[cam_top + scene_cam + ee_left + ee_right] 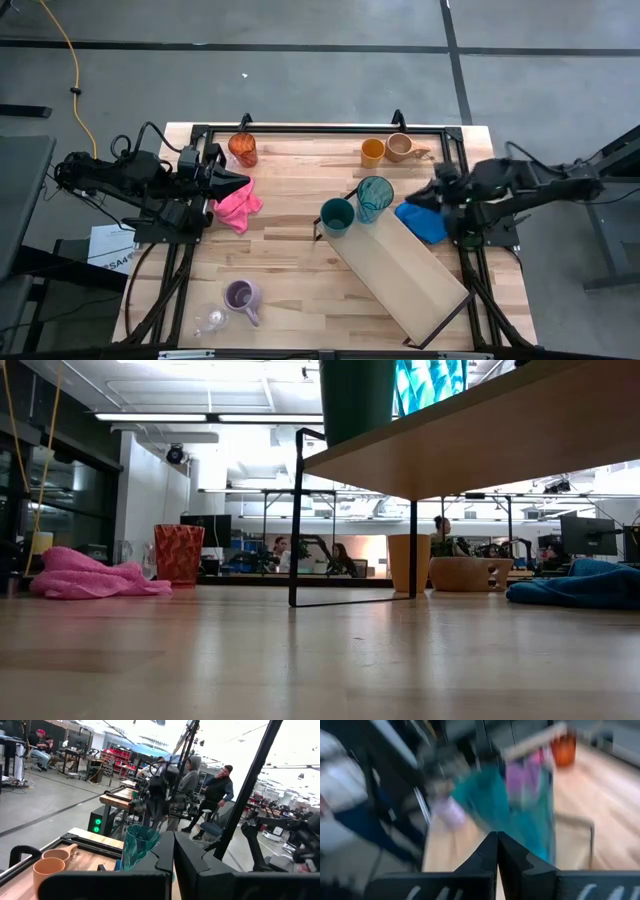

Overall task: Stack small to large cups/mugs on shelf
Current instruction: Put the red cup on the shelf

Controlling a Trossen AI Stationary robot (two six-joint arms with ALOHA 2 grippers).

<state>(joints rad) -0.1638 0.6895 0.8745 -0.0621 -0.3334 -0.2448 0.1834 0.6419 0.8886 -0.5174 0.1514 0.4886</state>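
OK, left parked, right still moving: left gripper and right gripper closed, empty. Green cup and teal tumbler sit on the shelf; purple mug on the bench, unstacked.

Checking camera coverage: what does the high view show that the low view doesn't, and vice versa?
High only: both arms, left gripper and right gripper shut at the table's sides, purple mug, clear glass.
Low only: the room behind, with people, and the shelf's underside.
Both: shelf, green cup and teal tumbler on it, pink cloth, blue cloth, orange cup.
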